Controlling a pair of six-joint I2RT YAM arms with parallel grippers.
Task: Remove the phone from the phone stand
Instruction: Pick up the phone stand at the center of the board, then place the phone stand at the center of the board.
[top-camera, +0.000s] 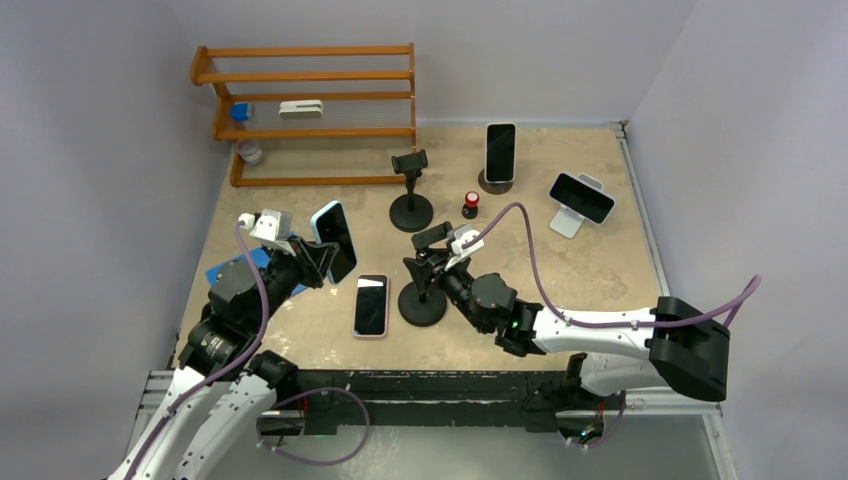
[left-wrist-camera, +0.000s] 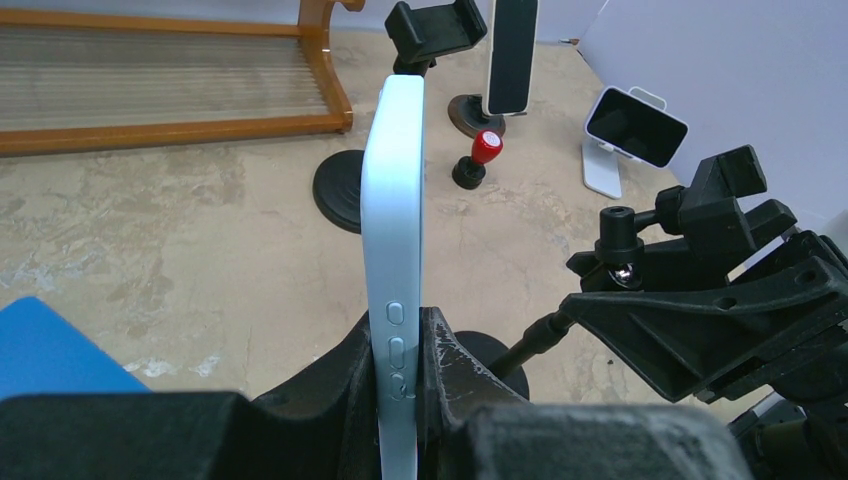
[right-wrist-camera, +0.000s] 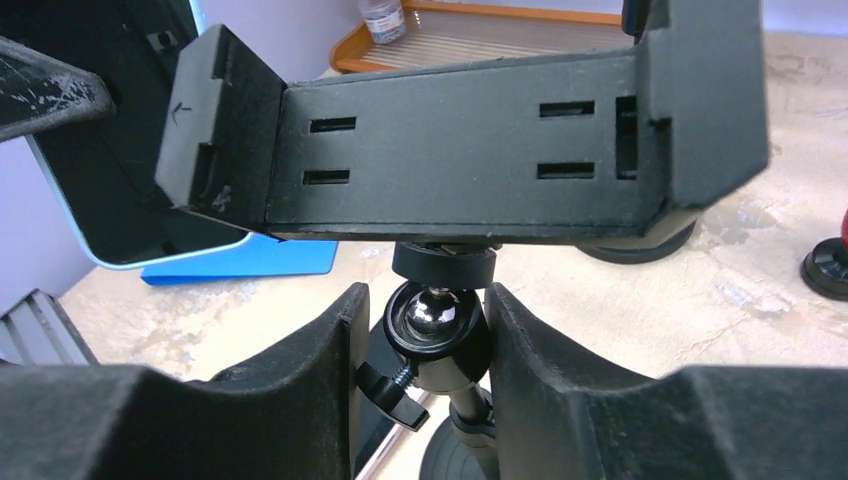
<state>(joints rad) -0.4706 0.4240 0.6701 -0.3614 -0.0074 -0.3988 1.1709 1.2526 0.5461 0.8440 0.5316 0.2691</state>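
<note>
My left gripper (top-camera: 312, 252) is shut on the lower end of a light-blue phone (top-camera: 333, 241), which stands upright, lifted off the table, left of the phone stand and apart from it. In the left wrist view the phone (left-wrist-camera: 394, 230) stands edge-on between the fingers of that gripper (left-wrist-camera: 400, 330). The black phone stand (top-camera: 432, 236) has an empty clamp (right-wrist-camera: 450, 150). My right gripper (right-wrist-camera: 425, 330) is closed around the stand's ball joint (right-wrist-camera: 437, 325) just under the clamp; one finger touches the socket and the other touches the wing screw.
Another phone (top-camera: 370, 305) lies flat beside the stand's base. A second empty black stand (top-camera: 410, 190), a red-topped knob (top-camera: 470, 203), a phone on a round stand (top-camera: 500, 152) and a phone on a white stand (top-camera: 580, 198) sit farther back. A wooden rack (top-camera: 310, 110) fills the back left, with a blue mat (top-camera: 225, 272) at the left.
</note>
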